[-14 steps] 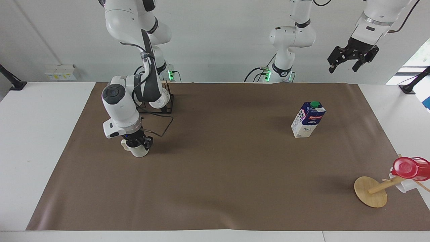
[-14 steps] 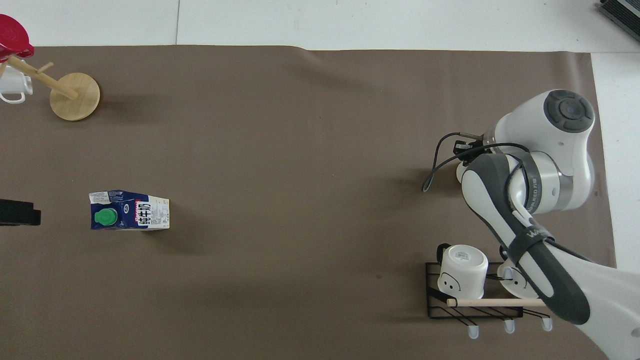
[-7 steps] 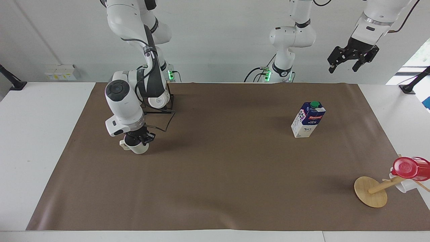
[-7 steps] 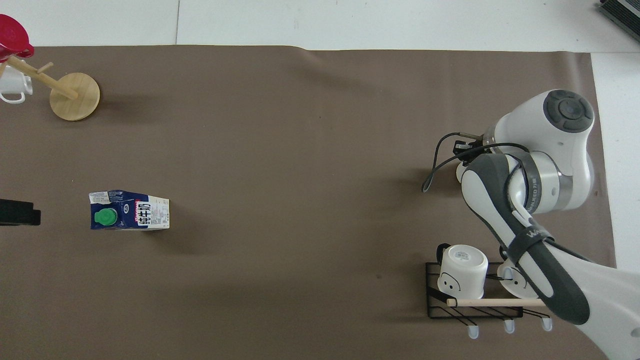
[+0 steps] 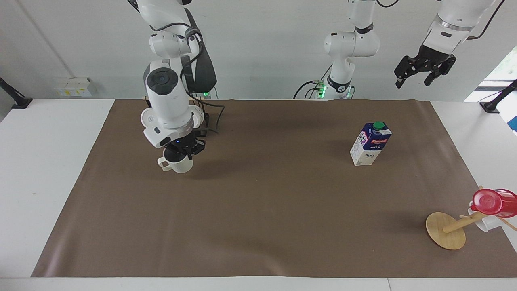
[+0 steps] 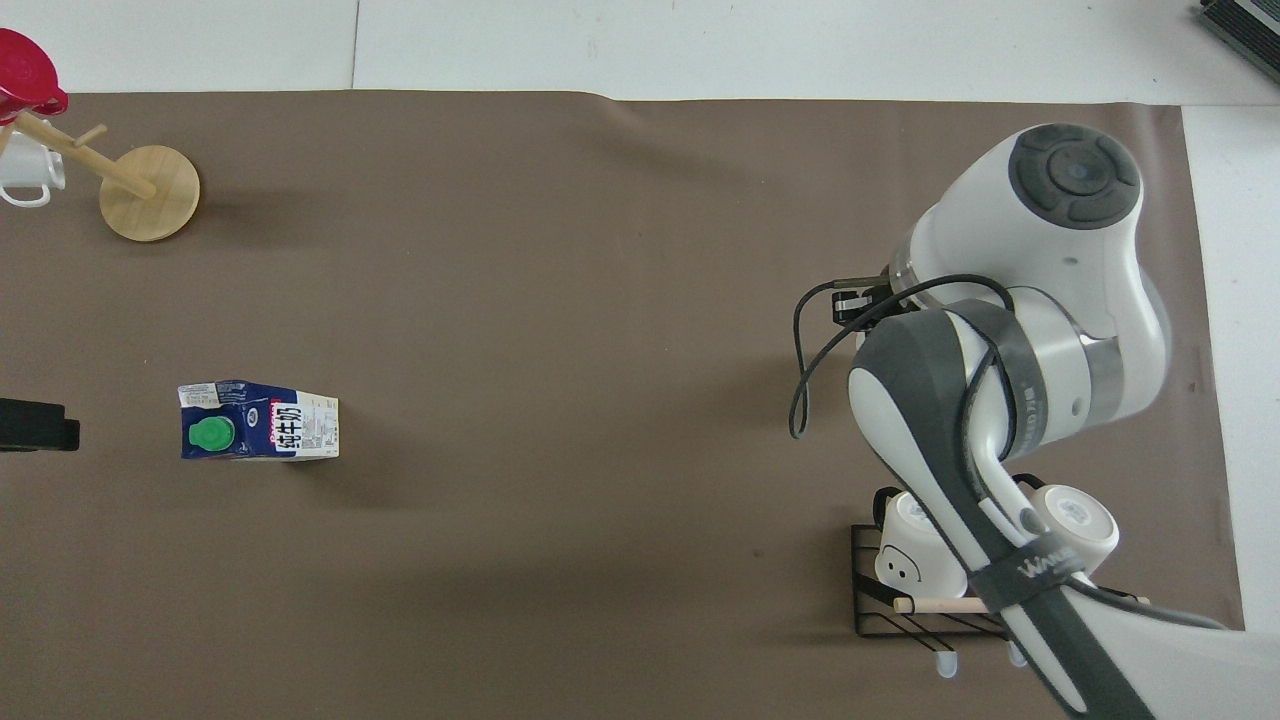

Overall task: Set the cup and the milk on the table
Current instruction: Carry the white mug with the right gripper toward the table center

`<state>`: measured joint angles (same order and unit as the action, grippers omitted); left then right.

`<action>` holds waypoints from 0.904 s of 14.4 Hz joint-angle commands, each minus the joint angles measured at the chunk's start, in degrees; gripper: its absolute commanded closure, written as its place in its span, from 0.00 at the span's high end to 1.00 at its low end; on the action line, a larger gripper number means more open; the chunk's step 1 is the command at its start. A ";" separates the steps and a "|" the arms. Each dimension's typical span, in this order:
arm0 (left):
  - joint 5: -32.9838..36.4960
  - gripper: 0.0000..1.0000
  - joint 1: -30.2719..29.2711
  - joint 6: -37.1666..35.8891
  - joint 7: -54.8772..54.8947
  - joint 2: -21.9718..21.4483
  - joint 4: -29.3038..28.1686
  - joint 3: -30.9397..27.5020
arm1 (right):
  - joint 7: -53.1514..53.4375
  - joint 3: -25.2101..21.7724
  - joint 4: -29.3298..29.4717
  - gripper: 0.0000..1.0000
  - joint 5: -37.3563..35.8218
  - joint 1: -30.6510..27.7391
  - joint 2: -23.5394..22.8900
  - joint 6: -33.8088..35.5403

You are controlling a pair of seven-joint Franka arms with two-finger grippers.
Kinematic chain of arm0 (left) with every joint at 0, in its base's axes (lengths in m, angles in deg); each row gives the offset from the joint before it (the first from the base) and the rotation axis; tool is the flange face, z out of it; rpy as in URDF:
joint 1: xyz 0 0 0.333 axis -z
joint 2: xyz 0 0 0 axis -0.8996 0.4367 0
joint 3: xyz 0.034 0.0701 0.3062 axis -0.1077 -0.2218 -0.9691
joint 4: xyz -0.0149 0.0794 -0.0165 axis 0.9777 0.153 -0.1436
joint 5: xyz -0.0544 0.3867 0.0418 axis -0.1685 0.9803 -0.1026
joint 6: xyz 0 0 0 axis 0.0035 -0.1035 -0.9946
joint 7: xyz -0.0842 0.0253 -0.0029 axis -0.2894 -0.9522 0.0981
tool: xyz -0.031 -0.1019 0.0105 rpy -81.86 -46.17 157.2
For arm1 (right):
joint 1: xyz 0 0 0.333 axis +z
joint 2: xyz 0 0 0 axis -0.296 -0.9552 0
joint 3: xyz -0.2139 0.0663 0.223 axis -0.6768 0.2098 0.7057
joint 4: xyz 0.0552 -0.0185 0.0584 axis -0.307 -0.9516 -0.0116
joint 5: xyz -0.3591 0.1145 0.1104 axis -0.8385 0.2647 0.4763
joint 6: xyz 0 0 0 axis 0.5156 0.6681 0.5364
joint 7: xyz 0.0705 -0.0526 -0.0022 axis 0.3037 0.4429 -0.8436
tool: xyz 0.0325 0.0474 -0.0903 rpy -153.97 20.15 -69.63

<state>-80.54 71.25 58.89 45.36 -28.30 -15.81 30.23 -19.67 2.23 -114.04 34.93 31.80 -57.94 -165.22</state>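
Cup point(image 5: 177, 163), cream-white and ribbed, hangs lifted off the brown sheet point(image 5: 258, 226), pinched by its rim in the closed right gripper point(image 5: 183, 150); a second ago it sat lower, toward 7 o'clock, so the carry has begun and the set-down is still to come. Milk carton point(image 5: 370, 144) already stands upright at 3 o'clock on the sheet. The left gripper point(image 5: 424, 68) waits high at 2 o'clock, fingers spread, empty. A black wire mug rack point(image 6: 905, 590) holds two white mugs point(image 6: 915, 545); a wooden stand point(image 5: 446, 230) carries a red cup point(image 5: 492, 202).

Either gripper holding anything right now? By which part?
Right gripper holds the cup by its rim, fingers at the top, lifted above the table. Left gripper is open, empty.
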 commanded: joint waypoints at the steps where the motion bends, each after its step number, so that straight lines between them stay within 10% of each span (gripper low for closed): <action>1: 0.85 1.00 0.33 -1.13 0.29 -0.04 0.85 -0.31 | 6.28 4.05 1.36 0.00 0.15 -0.08 -0.53 0.62; 13: 0.85 1.00 0.33 -1.04 0.38 -0.04 0.85 -0.48 | 23.42 7.40 -0.22 0.00 -0.88 12.04 -5.97 -14.91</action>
<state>-80.54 71.25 58.89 45.36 -28.30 -15.81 30.08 -0.15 9.61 -113.98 36.79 43.05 -62.21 -176.68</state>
